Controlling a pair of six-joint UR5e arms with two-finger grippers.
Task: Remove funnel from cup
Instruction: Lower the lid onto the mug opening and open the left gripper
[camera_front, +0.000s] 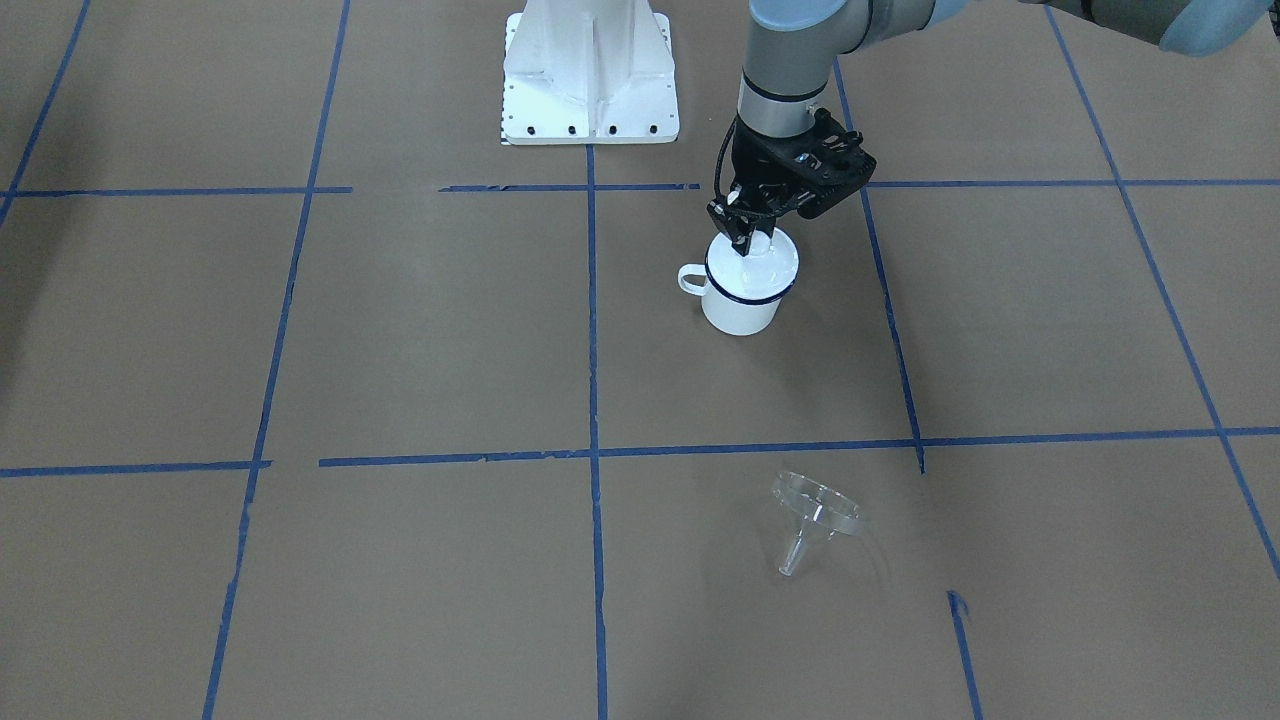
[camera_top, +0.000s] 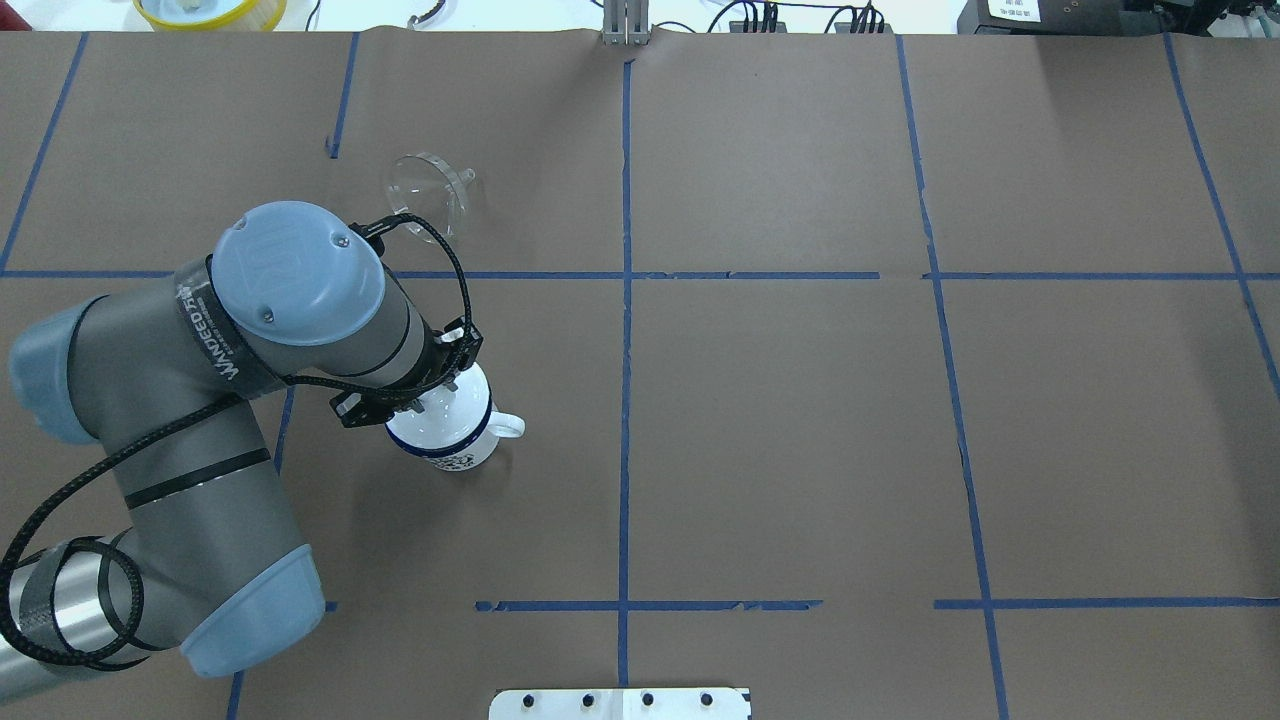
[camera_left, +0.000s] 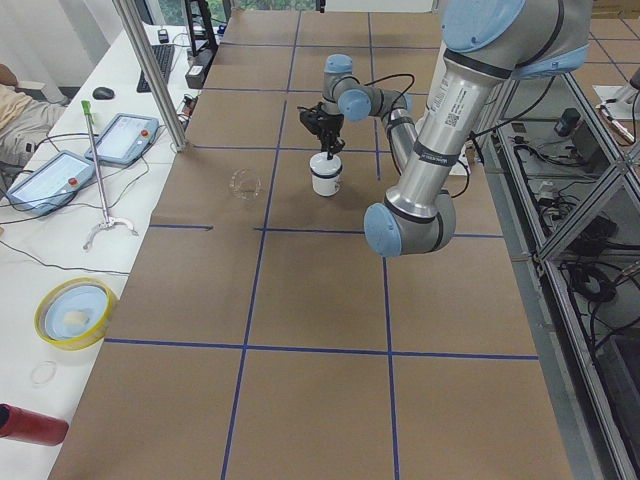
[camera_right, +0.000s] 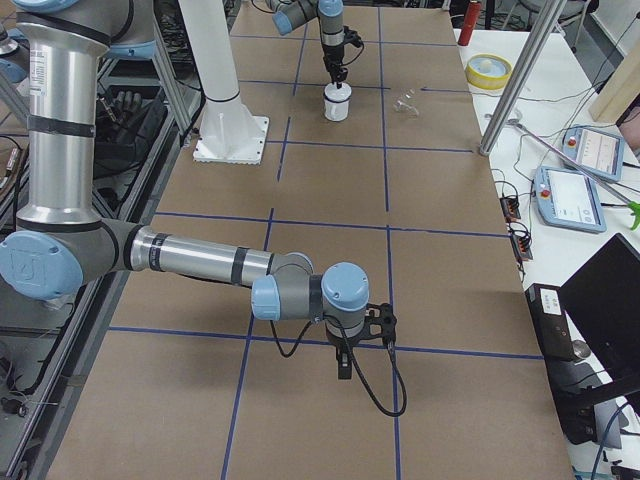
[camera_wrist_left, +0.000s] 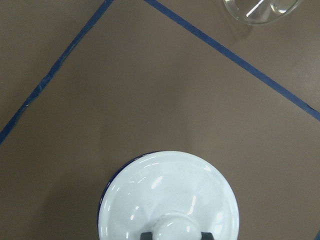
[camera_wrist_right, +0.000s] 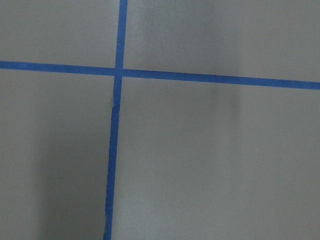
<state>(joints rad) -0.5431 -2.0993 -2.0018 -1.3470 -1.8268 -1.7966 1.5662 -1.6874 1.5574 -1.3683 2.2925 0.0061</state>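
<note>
The clear plastic funnel (camera_front: 815, 510) lies on its side on the brown table, apart from the cup; it also shows in the overhead view (camera_top: 428, 190) and at the top of the left wrist view (camera_wrist_left: 260, 10). The white enamel cup (camera_front: 740, 305) with a dark blue rim stands upright, its handle (camera_top: 508, 426) pointing toward the table's middle. A round white knobbed lid (camera_wrist_left: 167, 195) covers it. My left gripper (camera_front: 745, 238) points straight down over the cup, its fingers closed on the lid's knob (camera_wrist_left: 172, 231). My right gripper (camera_right: 345, 368) hangs low over bare table far from the cup; it is open.
Blue tape lines (camera_front: 592, 330) divide the brown table into squares. The robot's white base (camera_front: 590, 75) stands at the table's edge behind the cup. Beyond the far edge are a yellow bowl (camera_top: 210, 10) and cables.
</note>
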